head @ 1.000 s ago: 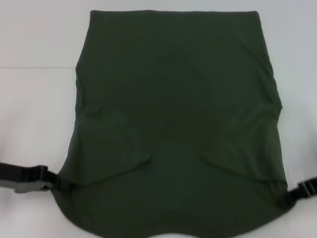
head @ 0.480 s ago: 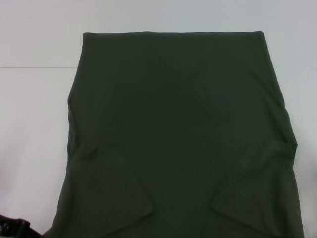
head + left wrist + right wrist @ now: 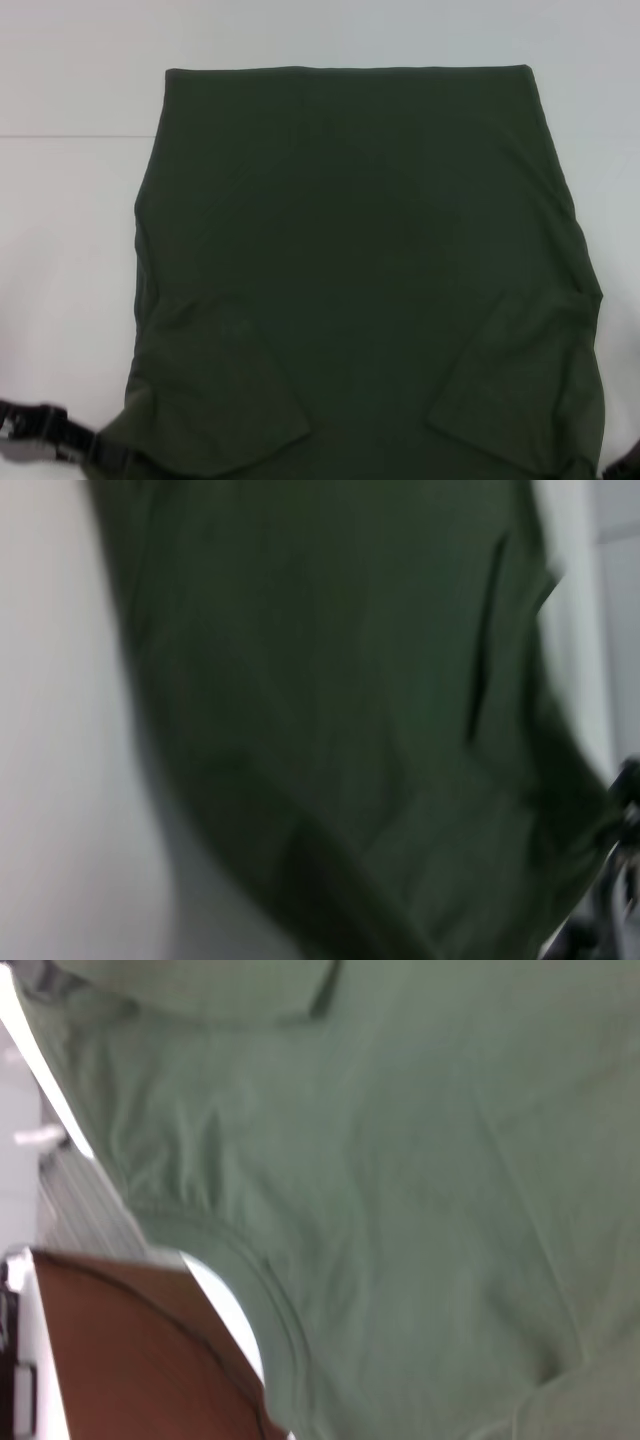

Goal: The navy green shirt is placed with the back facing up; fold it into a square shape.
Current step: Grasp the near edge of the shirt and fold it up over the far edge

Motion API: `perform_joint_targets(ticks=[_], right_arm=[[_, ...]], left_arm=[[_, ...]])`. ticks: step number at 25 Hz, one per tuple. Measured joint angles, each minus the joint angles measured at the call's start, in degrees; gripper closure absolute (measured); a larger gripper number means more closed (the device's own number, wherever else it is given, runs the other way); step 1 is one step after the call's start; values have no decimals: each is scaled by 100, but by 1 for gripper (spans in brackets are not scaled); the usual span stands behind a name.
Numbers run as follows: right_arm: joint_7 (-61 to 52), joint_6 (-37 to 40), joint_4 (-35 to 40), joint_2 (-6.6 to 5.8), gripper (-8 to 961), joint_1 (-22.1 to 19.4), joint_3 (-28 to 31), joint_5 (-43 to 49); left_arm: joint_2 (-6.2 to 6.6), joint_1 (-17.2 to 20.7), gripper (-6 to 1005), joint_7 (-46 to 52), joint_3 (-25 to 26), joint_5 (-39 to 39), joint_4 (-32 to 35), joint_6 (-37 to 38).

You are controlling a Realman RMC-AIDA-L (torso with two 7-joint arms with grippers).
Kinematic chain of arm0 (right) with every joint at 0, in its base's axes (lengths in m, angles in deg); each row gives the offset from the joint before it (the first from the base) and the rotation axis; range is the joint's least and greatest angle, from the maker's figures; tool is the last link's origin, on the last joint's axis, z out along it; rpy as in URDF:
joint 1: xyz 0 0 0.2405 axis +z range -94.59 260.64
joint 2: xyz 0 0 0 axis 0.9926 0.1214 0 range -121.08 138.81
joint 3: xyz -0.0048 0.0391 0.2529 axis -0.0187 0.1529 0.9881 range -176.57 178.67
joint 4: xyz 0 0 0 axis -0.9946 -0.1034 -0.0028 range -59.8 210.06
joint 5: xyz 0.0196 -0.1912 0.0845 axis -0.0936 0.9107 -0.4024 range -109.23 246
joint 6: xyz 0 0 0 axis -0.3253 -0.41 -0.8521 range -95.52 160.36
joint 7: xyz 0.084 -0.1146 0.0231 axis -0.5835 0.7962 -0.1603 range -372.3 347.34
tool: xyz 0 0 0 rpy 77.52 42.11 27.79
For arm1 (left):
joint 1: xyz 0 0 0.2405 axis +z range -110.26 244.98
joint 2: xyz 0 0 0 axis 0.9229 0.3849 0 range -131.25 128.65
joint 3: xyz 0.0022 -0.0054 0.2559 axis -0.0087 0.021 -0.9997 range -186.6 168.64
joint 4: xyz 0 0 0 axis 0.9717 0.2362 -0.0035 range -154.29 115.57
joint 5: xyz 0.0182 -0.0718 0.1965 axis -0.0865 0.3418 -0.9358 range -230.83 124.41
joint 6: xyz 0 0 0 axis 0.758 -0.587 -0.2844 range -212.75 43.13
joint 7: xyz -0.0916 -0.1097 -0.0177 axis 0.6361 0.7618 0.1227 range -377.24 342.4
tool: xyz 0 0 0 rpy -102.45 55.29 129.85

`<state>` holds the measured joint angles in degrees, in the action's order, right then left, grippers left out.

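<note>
- In the right wrist view a brown wooden surface [image 3: 130,1350] shows just beyond the shirt's hemmed edge, with a white edge band [image 3: 35,1360] beside it; what this furniture is, I cannot tell.
- The navy green shirt [image 3: 365,270] lies spread on the white table [image 3: 70,230], plain side up, and covers most of the head view.
- Its far edge is a straight, even line. Both short sleeves are folded inward onto the body and make two angled flaps near the shirt's near corners.
- The cloth is dark green, with soft wrinkles along both sides of the shirt and light gathers at the near corners.
- The left gripper [image 3: 95,448] is at the shirt's near left corner and grasps the cloth there.
- The right gripper [image 3: 622,466] shows only as a dark piece at the shirt's near right corner; its grip cannot be told.
- A thin seam [image 3: 60,135] crosses the table to the left of the shirt.
</note>
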<state>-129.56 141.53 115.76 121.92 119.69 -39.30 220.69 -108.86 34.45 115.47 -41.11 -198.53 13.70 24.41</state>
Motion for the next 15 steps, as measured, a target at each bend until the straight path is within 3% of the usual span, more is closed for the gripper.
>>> perform_joint_targets(ticks=[9, 12, 15], right_arm=[[36, -119, 17, -320, 894, -194, 1591, -830], [41, -356, -28, -425, 894, -303, 2044, -1236], [39, -752, -87, -454, 894, -432, 2221, -1704]], left_arm=[[44, 117, 949, -225, 2107, 530, 8, -237], [-9, 228, 949, -256, 2430, 925, -28, -534], [-104, 305, 949, -361, 2468, 1371, -159, -877]])
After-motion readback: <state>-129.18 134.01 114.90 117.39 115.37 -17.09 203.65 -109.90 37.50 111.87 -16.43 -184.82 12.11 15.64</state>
